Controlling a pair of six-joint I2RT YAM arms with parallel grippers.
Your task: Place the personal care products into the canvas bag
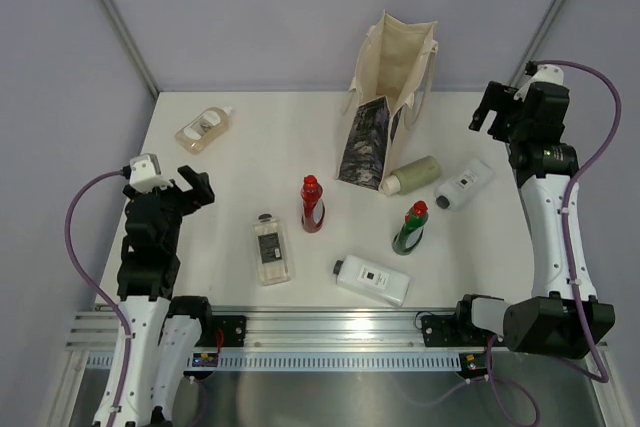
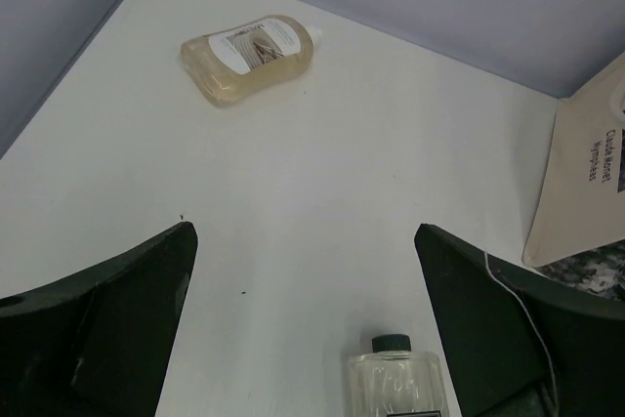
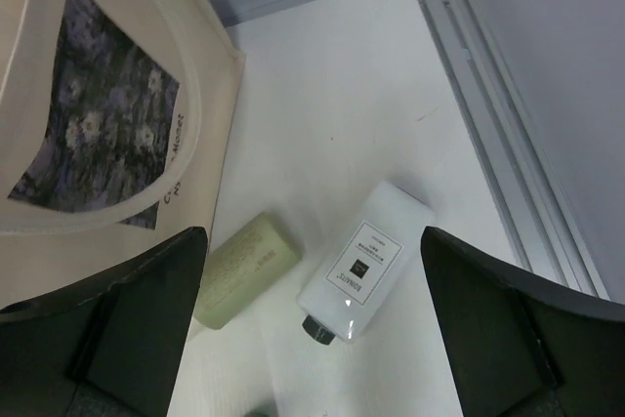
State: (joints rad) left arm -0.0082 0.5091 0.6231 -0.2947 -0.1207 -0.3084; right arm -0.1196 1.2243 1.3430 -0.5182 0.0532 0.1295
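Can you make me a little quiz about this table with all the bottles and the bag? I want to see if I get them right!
1. True or false: the canvas bag is lying flat on the table.
2. Pick one: which bottle sits alone near the far-left corner of the table?
A. the peach translucent bottle
B. the clear rectangular one
C. a flat white one
3. Short answer: what colour is the cap on the dark green bottle?

Key: 1. False, it stands upright. 2. A. 3. Red.
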